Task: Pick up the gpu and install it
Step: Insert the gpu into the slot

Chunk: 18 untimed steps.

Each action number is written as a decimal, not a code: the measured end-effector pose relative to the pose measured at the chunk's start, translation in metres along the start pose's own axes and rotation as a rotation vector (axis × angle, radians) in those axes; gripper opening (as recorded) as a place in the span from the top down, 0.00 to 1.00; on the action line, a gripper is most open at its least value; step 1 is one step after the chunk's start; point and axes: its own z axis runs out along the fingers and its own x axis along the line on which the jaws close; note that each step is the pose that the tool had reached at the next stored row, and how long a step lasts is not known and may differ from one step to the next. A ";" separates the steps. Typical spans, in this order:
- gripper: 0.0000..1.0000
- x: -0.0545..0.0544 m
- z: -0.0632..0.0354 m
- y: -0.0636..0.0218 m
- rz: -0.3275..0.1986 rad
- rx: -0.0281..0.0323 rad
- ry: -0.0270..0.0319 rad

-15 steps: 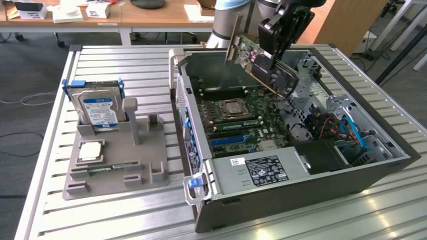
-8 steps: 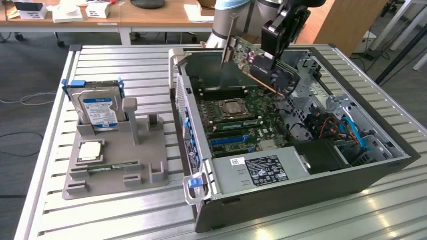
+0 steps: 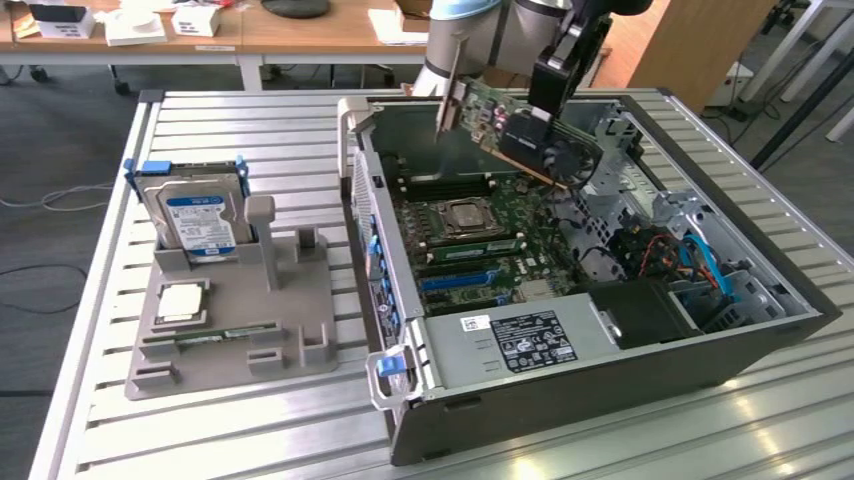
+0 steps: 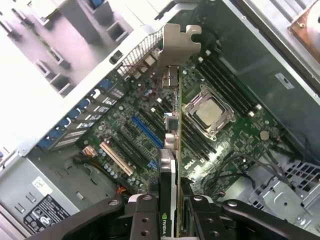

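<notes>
While you look through the exterior view, you find the pincer clamped on the gpu, gripping it at the end with the black cooler (the silver bracket is at the card's other end, toward the exterior view's left). The card hangs tilted in the air over the far part of the open computer case, held apart from the motherboard below it. The case lies on its side on the slatted metal counter. Toward the exterior view's left of the case, a grey holder carries a hard drive standing upright and a memory stick lying flat in a slot

Turning to the wrist view, you see the card edge-on, running away from the camera with its bracket at the far end. The two black fingers press against its opposite faces, with no gap showing. Beneath the card the motherboard spreads out: a blue slot lies just beside the card's line on one side, and the processor socket sits near it on the other
</notes>
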 end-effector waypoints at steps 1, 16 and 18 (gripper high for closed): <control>0.73 0.000 0.0001 0.0000 -0.020 -0.0001 0.0009; 0.73 0.000 0.0005 0.0000 -0.292 -0.0013 0.0143; 0.73 0.000 0.0006 0.0000 -0.328 -0.0015 0.0161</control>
